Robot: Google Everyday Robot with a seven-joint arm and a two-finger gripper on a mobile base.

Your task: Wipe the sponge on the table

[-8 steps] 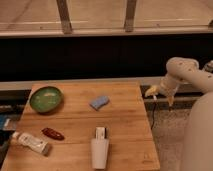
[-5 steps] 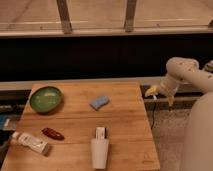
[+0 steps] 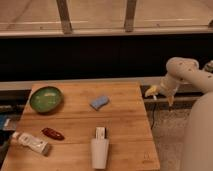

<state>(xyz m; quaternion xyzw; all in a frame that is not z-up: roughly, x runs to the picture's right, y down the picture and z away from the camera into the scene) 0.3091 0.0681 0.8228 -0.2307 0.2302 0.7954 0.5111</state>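
Observation:
The light-blue sponge (image 3: 99, 102) lies flat on the wooden table (image 3: 122, 127), a little behind its middle. My gripper (image 3: 160, 96) hangs off the table's right edge, beyond the back right corner and well to the right of the sponge. Its fingers stand open with nothing between them. The white arm reaches in from the right side of the view.
A green bowl (image 3: 46, 98) sits at the back left. A dark red object (image 3: 52, 133) and a white tube (image 3: 31, 142) lie at the front left. A white cup (image 3: 99, 152) stands near the front edge. A dark wall runs behind the table.

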